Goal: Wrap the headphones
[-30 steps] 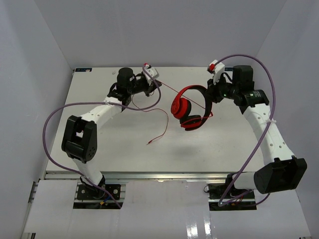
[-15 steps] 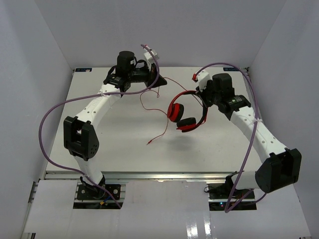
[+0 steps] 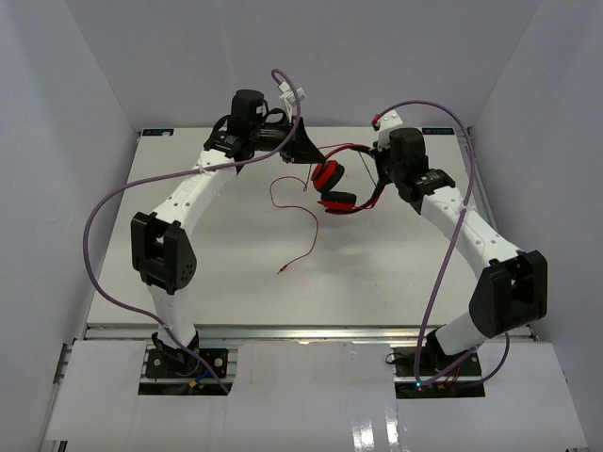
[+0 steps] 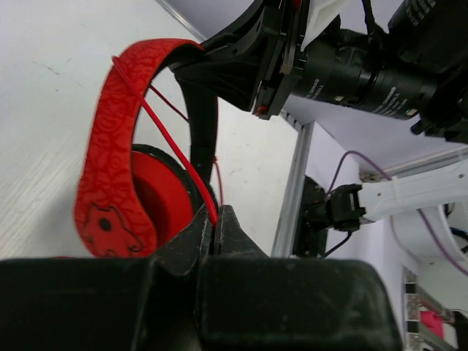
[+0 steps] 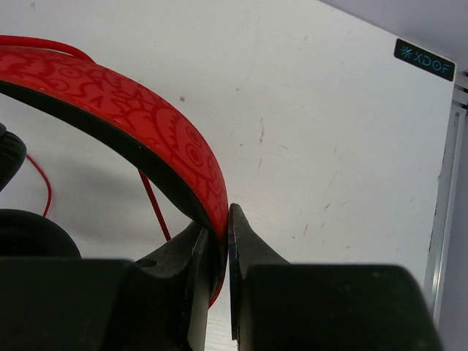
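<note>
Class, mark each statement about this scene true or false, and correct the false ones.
1. The right gripper is shut on the headband of the headphones. True.
2. The left gripper is open and holds nothing. False: it is shut on the red cord.
3. The cord's free end lies on the table. True.
4. The cord is wound fully around the headband. False: one strand crosses the band, and a long length trails loose down to the table.
</note>
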Controlling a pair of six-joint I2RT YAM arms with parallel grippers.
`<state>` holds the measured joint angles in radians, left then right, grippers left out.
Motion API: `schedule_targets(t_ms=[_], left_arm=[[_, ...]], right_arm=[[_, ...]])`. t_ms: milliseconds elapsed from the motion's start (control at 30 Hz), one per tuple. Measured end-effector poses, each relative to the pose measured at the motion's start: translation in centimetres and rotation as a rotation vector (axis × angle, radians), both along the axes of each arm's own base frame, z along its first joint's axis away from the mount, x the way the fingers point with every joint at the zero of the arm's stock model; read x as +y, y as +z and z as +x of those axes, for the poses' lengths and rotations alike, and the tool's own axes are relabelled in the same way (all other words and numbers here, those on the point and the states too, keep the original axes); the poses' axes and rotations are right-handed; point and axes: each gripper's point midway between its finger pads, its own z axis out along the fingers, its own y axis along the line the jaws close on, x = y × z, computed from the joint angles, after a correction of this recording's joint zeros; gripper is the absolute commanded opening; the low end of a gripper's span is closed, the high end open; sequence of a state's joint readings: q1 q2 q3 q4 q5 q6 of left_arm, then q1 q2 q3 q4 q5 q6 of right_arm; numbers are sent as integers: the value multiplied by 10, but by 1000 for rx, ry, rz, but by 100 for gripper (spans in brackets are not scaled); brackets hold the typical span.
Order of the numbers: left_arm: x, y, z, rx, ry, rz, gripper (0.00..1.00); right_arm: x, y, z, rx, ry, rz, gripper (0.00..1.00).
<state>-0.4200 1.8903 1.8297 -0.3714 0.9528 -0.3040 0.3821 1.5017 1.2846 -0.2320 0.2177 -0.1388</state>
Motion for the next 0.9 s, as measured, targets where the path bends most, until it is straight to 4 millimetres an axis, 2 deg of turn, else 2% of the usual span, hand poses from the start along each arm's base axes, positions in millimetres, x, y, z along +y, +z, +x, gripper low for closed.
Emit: schedule_targets(t_ms=[100,200,267,300,400,467,533,700,900], left_arm=[[-12,4,-1,74,-15,-23,9],[-33,4,-6,151,-43,-39,12],[-46,-1,-11,195,-55,-38,20],[-50,-5,-11,213,-52,-34,20],[-60,-15,-16,269,-51,-20,37],[-64,-17,-19,290,-44,-14,41],[-70,-16,-20,286,-36,-11,50],[-83,-18,-21,252,2,4,58],[-94,-33,-23,106,84,49,61]], right_arm=[[-2,11,12,-39,-58,33,8],[-2,17,24,-59,-96,51,8],[1,21,33,-71,-112,70,8],[2,22,36,-74,-118,78,8],[0,22,42,-73,-144,97,8],[-4,23,48,-75,-171,115,8],[-9,26,52,-81,-192,136,8],[-17,43,59,-110,-226,187,8],[-13,64,67,-111,-210,310,8]])
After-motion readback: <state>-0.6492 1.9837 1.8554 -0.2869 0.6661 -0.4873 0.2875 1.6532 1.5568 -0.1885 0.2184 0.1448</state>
